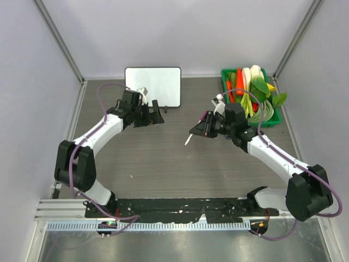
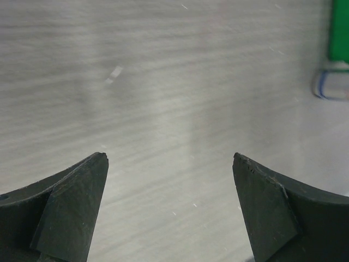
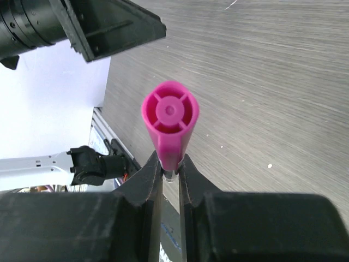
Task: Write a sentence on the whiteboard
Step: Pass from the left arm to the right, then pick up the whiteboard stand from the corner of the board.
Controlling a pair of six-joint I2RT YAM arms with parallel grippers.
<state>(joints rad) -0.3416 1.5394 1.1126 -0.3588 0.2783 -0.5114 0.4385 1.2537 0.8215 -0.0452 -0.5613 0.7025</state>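
Left gripper (image 1: pixel 157 113), jaws wide apart, hovers just in front of the whiteboard (image 1: pixel 161 82); right gripper (image 3: pixel 170 164), well to its right and pointing left, clamps a pink marker (image 3: pixel 169 123).

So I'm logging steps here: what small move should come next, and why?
Probably swing the left pincer toward the whiteboard to hold it: the right one grips the pink marker, while the whiteboard looks blank and sits well away.

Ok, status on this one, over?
Left jaws open, empty, by the whiteboard. Right jaws shut on pink marker, off the board. Board looks blank. Left arm crowds its near edge.
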